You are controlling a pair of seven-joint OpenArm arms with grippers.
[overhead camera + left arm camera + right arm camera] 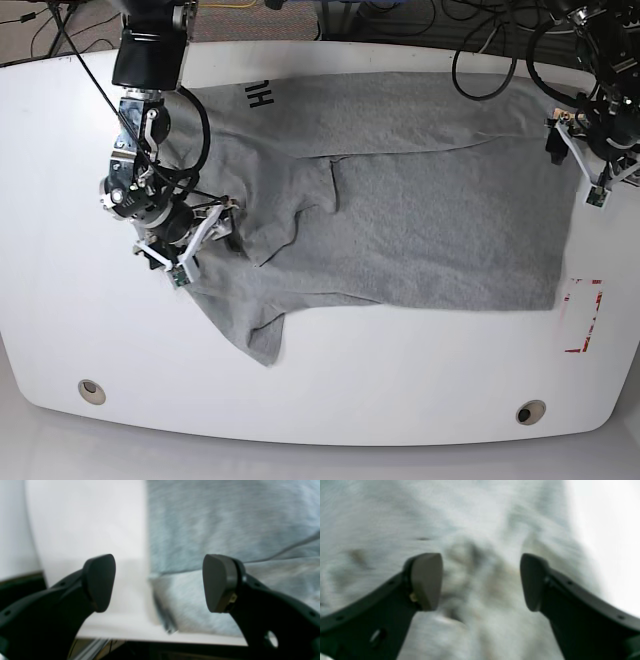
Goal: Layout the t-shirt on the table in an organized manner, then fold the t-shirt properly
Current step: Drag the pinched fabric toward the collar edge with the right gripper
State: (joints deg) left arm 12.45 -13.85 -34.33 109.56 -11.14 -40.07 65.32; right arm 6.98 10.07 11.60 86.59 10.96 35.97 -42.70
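T-shirt (420,210) lies rumpled on the tabletop (330,400), both hands empty, right hand (481,582) agape over bunched cloth, left hand (158,583) apart at its edge; risk: a shallow pinch catches one layer, dragging folds askew.

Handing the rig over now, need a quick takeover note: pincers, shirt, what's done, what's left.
Left pincer: open, empty, at the shirt's edge on the base view's right.
Right pincer: open, empty, over bunched fabric on the base view's left.
Heather-grey short-sleeved t-shirt: spread across the glossy white table, lettering side mostly folded under, rumpled near the right pincer, one sleeve trailing toward the front edge.
Done: rough spread.
Left: flatten the wrinkles, square it up, then fold.
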